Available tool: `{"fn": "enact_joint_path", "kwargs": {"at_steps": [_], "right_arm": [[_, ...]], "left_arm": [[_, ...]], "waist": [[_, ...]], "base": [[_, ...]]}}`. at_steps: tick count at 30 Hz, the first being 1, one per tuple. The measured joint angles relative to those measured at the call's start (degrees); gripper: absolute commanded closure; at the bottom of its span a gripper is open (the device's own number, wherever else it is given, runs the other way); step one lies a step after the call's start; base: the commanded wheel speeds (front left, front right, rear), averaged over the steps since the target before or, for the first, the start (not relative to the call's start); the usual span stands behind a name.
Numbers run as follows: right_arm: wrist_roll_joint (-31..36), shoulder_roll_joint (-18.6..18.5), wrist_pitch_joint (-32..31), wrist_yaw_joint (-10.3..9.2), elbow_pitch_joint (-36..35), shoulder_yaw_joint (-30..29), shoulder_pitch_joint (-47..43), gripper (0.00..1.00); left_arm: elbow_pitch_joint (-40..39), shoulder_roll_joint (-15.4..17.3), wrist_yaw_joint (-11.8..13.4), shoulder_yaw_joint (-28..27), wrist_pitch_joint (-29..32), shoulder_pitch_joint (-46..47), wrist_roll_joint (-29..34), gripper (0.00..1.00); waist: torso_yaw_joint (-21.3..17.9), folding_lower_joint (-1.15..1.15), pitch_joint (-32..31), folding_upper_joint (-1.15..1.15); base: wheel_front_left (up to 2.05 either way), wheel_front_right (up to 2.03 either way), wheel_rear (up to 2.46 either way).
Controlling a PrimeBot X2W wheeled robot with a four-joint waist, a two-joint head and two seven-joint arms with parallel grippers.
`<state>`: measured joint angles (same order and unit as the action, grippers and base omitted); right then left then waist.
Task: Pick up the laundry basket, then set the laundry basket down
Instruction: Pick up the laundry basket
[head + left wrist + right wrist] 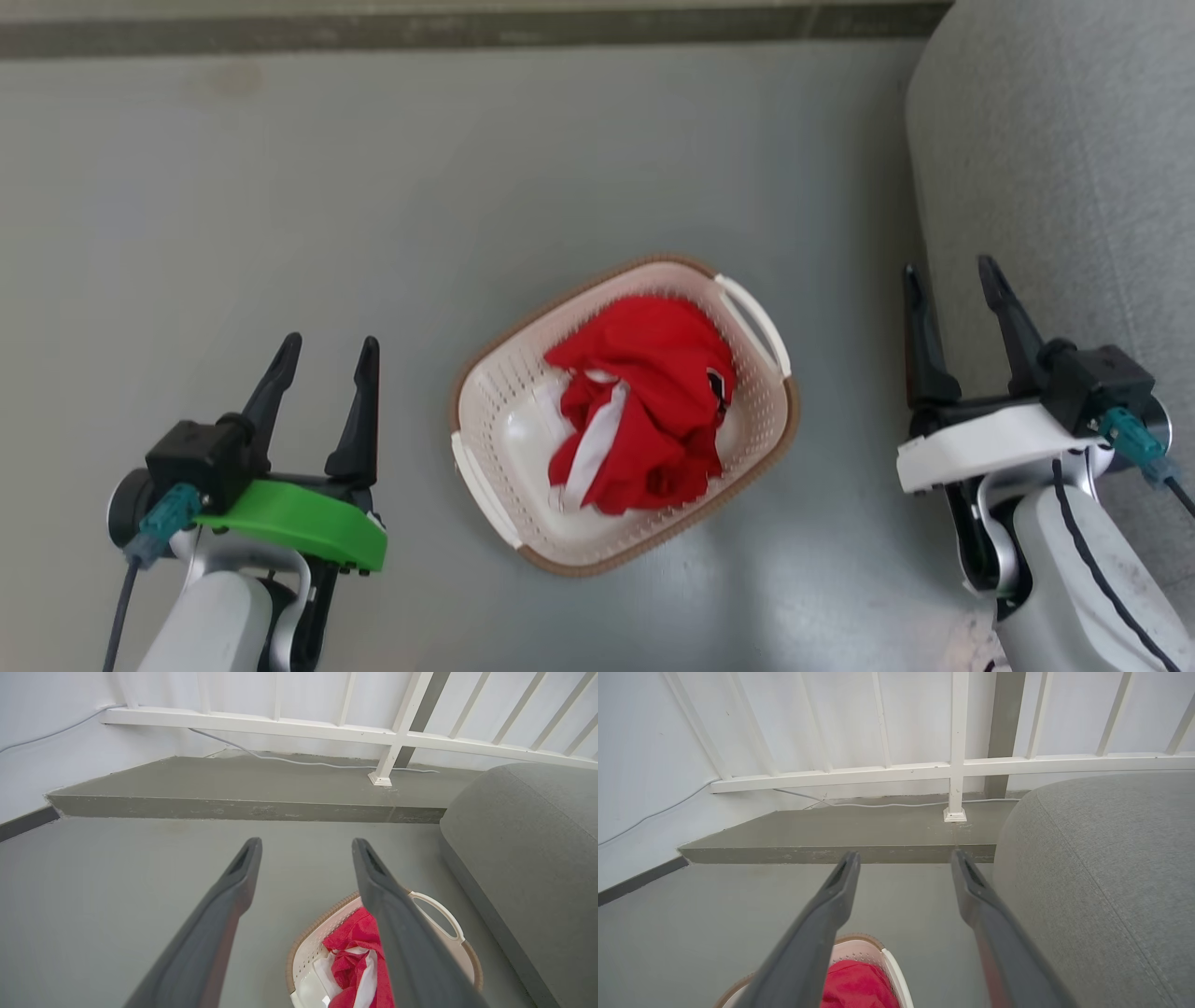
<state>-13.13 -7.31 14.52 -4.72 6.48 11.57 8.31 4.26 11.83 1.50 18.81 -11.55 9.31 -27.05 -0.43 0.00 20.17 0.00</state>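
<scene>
the laundry basket (509,401) sits on the floor (280,187) between your grippers, its long axis slanted so the near handle (485,490) faces your left gripper (331,343) and the far handle (754,322) your right gripper (948,268), both spread wide, empty and well apart from it.

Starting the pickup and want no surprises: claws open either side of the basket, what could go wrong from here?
1. The laundry basket lies skewed, its white handles at diagonal ends, so the left claw and right claw may meet rim, not handle, and shove it.
2. The right claw hangs close to the grey sofa and could brush it.
3. An uneven lift might tip out the red garment.
</scene>
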Motion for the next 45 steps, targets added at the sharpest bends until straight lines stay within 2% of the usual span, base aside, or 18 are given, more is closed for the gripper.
{"fn": "enact_joint_path", "kwargs": {"at_steps": [10, 19, 29, 37, 45], "right_arm": [[0.7, 0.99, 0.05, -0.26, -1.98, 0.19, 4.23, 0.0], [1.68, 1.79, 0.07, -0.54, -3.58, 0.44, 7.84, 0.0], [2.23, 2.45, 0.07, -0.92, -5.91, 0.88, 12.55, 0.0], [2.29, 3.32, 0.07, -0.93, -6.14, 1.18, 15.29, 0.0], [2.27, 3.57, 0.07, -0.94, -6.05, 0.87, 15.9, 0.0]], "left_arm": [[3.48, 0.34, -2.07, 1.48, 5.28, 2.72, -1.78, 0.0], [8.53, -0.03, -4.53, 1.48, 12.37, 8.19, -7.51, 0.0], [14.59, -0.12, -6.05, 0.47, 18.63, 15.95, -11.48, 0.0], [21.02, -0.04, -6.86, -0.35, 21.4, 20.58, -14.22, 0.0], [27.1, -0.09, -7.61, -0.24, 23.77, 23.06, -15.55, 0.0]], "waist": [[-0.81, 0.0, 8.08, 0.0], [-2.15, 0.0, 15.39, 0.0], [-3.91, 0.0, 23.57, 0.0], [-5.55, 0.0, 29.21, 0.0], [-7.27, 0.0, 31.81, 0.0]], "base": [[0.0, 0.0, 0.0], [0.0, 0.0, 0.0], [0.0, 0.0, 0.0], [0.0, 0.0, 0.0], [0.0, 0.0, 0.0]]}}
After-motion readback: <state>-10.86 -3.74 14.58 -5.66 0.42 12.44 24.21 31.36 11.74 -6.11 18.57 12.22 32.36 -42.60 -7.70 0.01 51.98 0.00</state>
